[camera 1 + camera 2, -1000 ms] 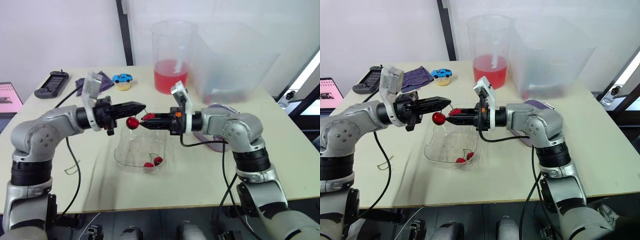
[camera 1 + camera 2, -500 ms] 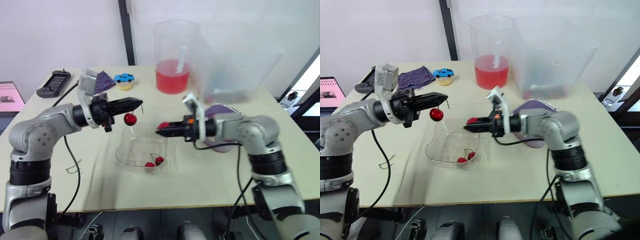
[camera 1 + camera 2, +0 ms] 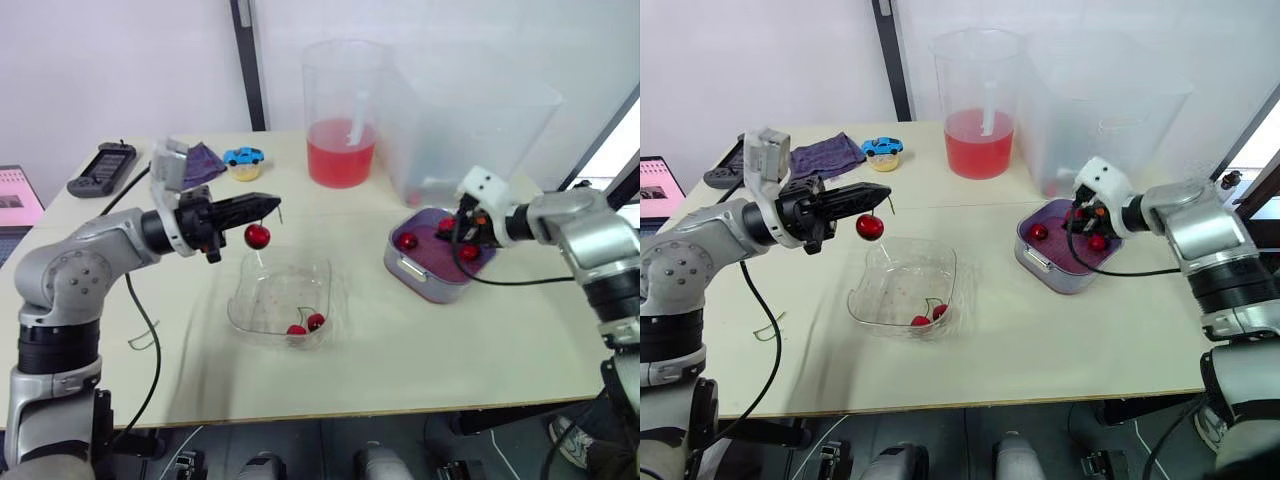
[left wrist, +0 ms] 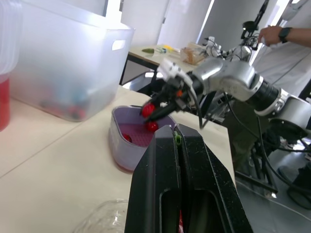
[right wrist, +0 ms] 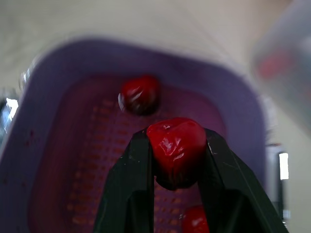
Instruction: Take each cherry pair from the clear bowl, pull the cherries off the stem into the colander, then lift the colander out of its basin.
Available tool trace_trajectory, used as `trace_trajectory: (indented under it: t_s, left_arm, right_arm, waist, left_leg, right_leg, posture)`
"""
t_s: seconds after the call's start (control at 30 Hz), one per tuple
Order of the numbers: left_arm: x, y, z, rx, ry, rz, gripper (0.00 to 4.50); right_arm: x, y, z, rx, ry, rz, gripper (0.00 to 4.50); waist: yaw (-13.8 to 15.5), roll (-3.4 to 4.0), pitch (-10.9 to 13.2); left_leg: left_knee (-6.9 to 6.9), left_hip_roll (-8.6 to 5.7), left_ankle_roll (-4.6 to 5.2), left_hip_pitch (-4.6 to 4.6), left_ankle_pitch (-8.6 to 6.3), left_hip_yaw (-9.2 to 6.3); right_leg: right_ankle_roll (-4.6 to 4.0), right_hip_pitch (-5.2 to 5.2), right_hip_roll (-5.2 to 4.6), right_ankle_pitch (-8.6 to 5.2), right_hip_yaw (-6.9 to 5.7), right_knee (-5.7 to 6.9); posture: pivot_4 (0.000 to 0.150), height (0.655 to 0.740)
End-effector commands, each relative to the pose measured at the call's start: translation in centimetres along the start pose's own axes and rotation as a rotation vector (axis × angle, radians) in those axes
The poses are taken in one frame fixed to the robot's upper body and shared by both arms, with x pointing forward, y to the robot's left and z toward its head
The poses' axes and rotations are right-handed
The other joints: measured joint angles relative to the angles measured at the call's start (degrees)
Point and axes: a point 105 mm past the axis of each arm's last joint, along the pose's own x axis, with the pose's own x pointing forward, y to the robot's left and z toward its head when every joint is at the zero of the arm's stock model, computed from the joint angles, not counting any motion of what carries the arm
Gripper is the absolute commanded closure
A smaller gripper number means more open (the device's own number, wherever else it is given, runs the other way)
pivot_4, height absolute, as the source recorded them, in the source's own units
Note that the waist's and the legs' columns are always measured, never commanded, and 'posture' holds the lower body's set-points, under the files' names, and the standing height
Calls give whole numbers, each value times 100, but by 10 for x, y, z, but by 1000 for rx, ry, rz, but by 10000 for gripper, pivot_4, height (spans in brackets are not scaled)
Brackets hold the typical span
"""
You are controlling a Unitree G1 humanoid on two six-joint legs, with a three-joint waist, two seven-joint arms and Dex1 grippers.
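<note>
Cherry (image 5: 174,145) has crossed to the colander (image 5: 82,184), pinched in my right gripper (image 5: 176,141); left gripper (image 3: 265,206) clamps the stem (image 4: 178,139), second cherry (image 3: 257,236) next.

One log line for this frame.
left gripper shut on stem, dangling cherry above clear bowl | right gripper shut on second cherry over colander

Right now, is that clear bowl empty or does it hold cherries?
Not empty. One cherry pair lies in the clear bowl, by the side nearest the robot.
</note>
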Motion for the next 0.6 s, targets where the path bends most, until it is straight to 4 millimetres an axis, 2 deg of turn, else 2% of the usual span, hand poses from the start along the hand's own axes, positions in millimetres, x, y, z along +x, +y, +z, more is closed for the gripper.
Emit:
trace_trajectory:
  t_s: [0.03,0.17,0.2,0.33,0.43,0.53,0.6]
  left_arm:
    - [-2,-6,10,60,-17,-12,45000]
    - [-3,-9,16,71,-36,-20,45000]
    - [-4,-14,18,66,-53,-43,45000]
    - [-6,-18,21,59,-68,-60,45000]
    - [-7,-16,23,62,-73,-51,45000]
    - [-3,-19,24,57,-82,-77,45000]
    - [0,-24,24,46,-93,-106,45000]
  right_arm:
    - [-7,-7,5,-38,-15,-32,21191]
    - [-27,-9,27,-37,-77,-20,2156]
    - [-33,-6,39,-24,-118,-2,507]
    - [-55,14,79,-15,-232,90,507]
    - [-65,35,123,88,-438,216,507]
    - [-61,68,147,175,-569,401,507]
    - [-51,95,161,210,-652,530,507]
  waist:
    - [10,1,1]
    - [37,1,2]
    - [42,1,2]
    - [17,5,5]
    - [6,4,5]
    - [16,2,3]
    - [22,2,3]
  left_leg:
    - [1,-1,0,0,0,-2]
    - [3,-3,0,-1,0,-7]
    - [3,-3,0,-1,0,-9]
    - [1,-2,0,-1,0,-17]
    - [0,0,2,0,-1,-20]
    - [2,1,2,1,-1,-25]
    - [2,-1,1,0,-1,-28]
  right_leg:
    - [0,0,-3,0,1,0]
    - [0,2,-4,0,2,0]
    - [0,1,-4,0,2,0]
    - [0,-2,-3,0,3,0]
    - [0,0,-1,0,2,0]
    - [0,3,1,0,-1,2]
    - [0,5,-1,0,-4,2]
  posture:
    - [1500,7337]
    - [1500,7337]
    - [1500,7337]
    - [1500,7337]
    - [1500,7337]
    - [1500,7337]
    - [1500,7337]
